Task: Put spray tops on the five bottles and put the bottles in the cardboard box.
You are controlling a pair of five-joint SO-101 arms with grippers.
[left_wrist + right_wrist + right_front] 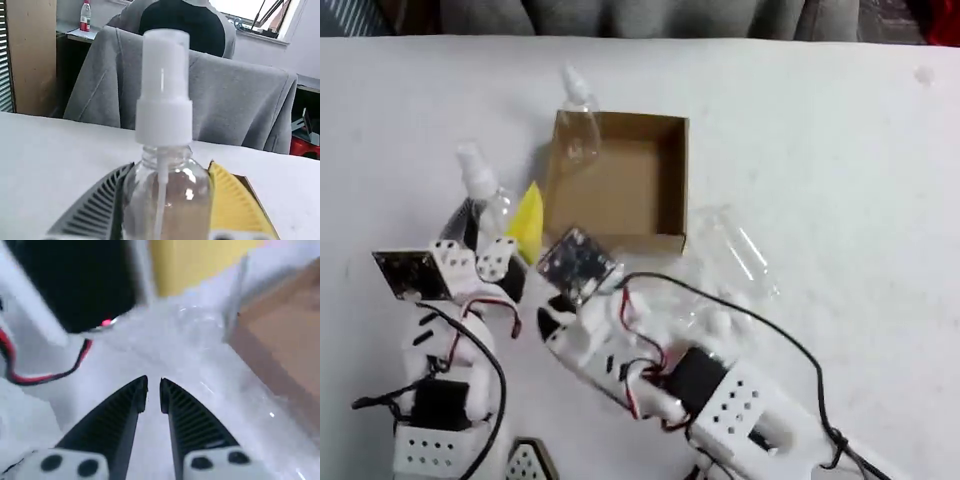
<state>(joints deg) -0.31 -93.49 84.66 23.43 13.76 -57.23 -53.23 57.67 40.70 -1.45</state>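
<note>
- The left gripper [167, 220] is clamped around a clear bottle [492, 203] wearing a white spray top [164, 85], left of centre in the high view, just beside the cardboard box [665, 180]
- The right gripper [153, 390] holds nothing, and its black fingers [122, 417] are nearly touching, below the box's lower-left corner
- A second topped bottle [576, 118] lies across the box's upper-left corner
- An uncapped bottle [740, 250] lies right of the box

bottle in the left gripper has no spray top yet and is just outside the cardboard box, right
Not quite. The bottle in the left gripper already has a white spray top on it, as the left wrist view shows. It is just outside the cardboard box, as you say.
</note>
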